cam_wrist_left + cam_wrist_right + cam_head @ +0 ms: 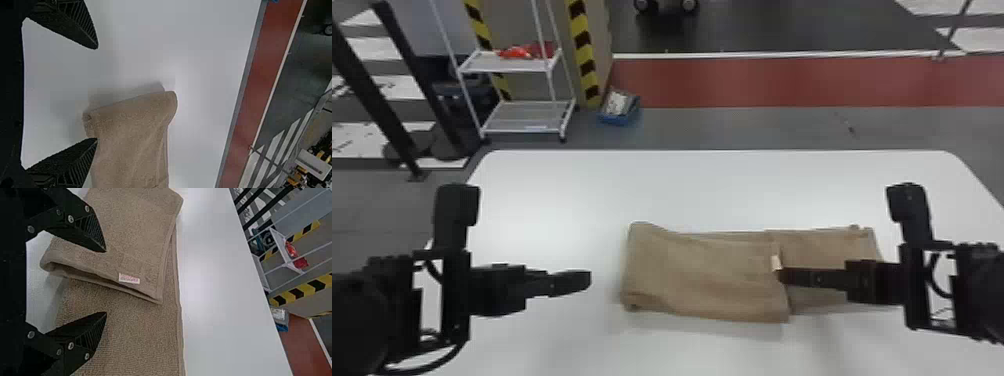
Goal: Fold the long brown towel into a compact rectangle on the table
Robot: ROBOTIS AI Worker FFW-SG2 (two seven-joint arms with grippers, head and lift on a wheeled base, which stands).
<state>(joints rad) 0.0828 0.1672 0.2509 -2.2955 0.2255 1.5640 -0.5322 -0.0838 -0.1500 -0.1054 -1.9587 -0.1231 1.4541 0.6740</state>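
The towel (702, 280) is matt, rough cloth, its tag (129, 279) smoother, the table (712, 190) smooth and faintly glossy, the rack (482, 62) metal-looking.

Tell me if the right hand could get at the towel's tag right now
Probably yes: the right hand is open above the towel, and the tag lies uncovered on top, close by, with nothing visible between them.

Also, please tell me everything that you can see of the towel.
The towel is brown, with a rough terry look and hemmed edges. It lies on the white table, folded over from a rounded left end, the lower layer showing at right. The flap's slightly raised free edge carries a small pale label. The open right tool is over it, not gripping.
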